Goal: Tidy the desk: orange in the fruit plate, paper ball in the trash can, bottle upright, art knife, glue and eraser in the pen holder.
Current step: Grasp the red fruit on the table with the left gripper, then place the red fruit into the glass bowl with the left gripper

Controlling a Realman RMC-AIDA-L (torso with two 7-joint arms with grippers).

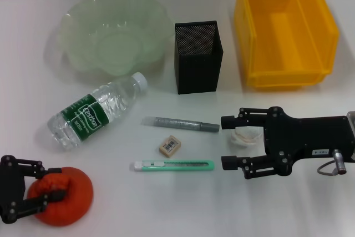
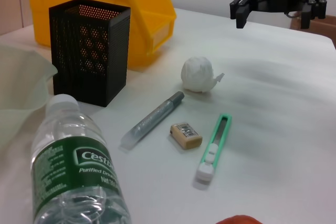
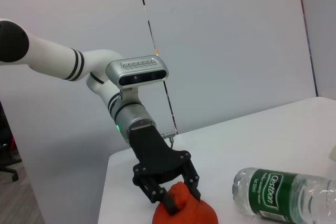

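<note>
While the left gripper [image 1: 41, 187] jaws close on the orange [image 1: 64, 195] at the bench's [image 1: 138, 209] near corner, the right gripper [image 1: 236, 142] hangs wide open over the paper ball [image 1: 246, 135]; bottle [image 1: 94, 109], glue [image 1: 178, 123], eraser [image 1: 169, 146] and art knife [image 1: 172, 165] lie between.

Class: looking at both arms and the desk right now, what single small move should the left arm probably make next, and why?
Probably close its jaws: the left gripper has its fingers around the orange, which rests on the desk near the lying bottle, with the fruit plate empty beyond. The right gripper hangs open over the paper ball.
</note>
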